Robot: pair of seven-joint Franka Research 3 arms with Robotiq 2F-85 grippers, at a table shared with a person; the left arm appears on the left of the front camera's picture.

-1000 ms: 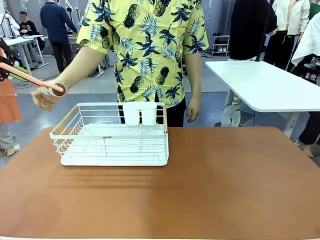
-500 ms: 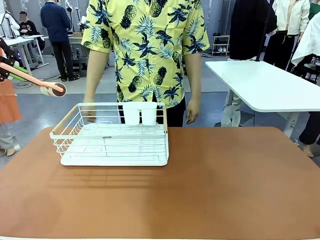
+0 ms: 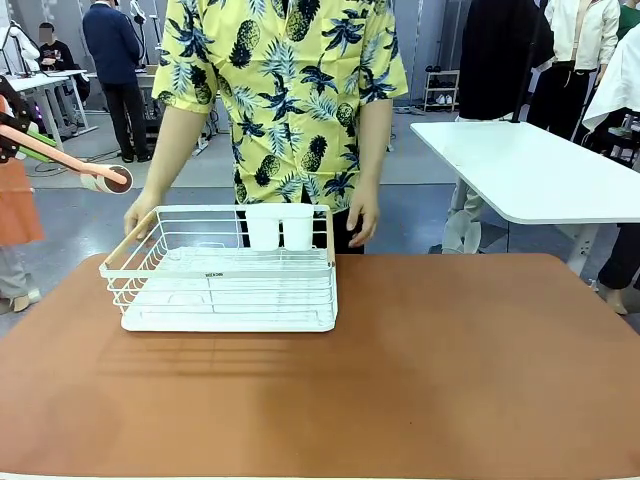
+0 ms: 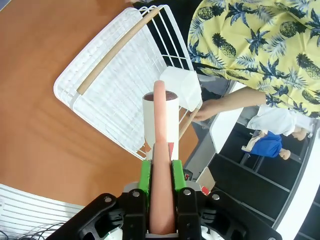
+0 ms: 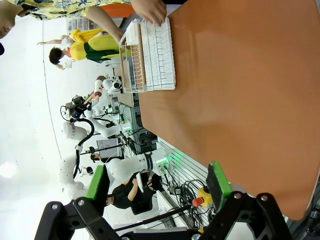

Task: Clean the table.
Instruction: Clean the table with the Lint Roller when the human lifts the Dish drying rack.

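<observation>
Front view: the tabletop (image 3: 450, 380), reddish-brown, runs across the whole lower half of the frame. The one thing I can see standing on it is a white wire dish rack (image 3: 230, 320) with wooden side handles, at the middle left of the frame. I cannot make out any crumbs or stains on the bare surface.

My left pincer (image 4: 161, 175) is closed tight on the salmon-pink handle of a lint roller (image 4: 161, 117). In the left wrist view the white roll points away from me over the rack. In the front view the roller sits at the far left edge of the frame, raised and apart from the tabletop. My right pincer (image 5: 157, 182) stands wide open with nothing between its green pads, hanging beside the tabletop's bare part, which fills the right of that frame.

A person in a yellow pineapple-print shirt stands at the top of the front view. One hand (image 3: 140, 222) is on the rack's wooden handle at frame left, and the other hand (image 3: 362, 222) is at the rack's far corner on the right.

I judge the cleaning hardly begun, as the roll touches nothing. What is left, as I read it, is getting the rack out of the way and then passing the roller over the tabletop.
</observation>
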